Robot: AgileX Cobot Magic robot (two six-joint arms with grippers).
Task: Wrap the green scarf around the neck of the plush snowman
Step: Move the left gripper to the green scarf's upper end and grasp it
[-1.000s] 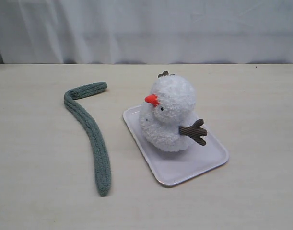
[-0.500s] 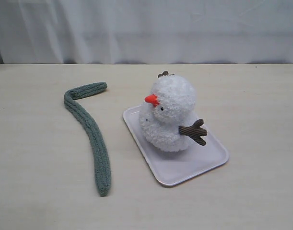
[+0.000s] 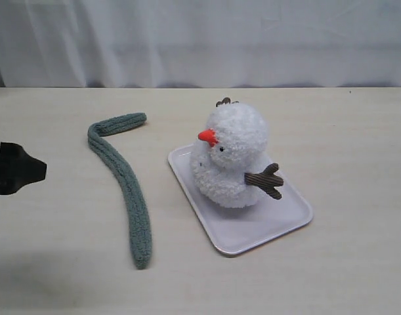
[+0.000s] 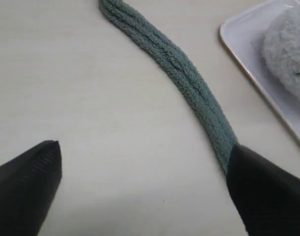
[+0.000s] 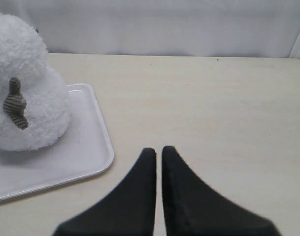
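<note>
Long ribbed grey-green knit scarf [image 3: 125, 180] is laid flat on pale worktop [image 3: 69, 262] near left pincer [image 4: 145, 150], jaws spread apart, empty. Right pincer [image 5: 157, 150] is pressed together.

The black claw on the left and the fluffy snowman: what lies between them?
The green scarf lies on the table between the left gripper and the plush snowman; the exterior view shows it.

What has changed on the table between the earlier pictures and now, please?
The left gripper has come into the exterior view from the left edge, towards the green scarf, its jaws open and holding nothing. Nothing was taken hold of or let go. The scarf, the plush snowman and the white tray lie as before.
</note>
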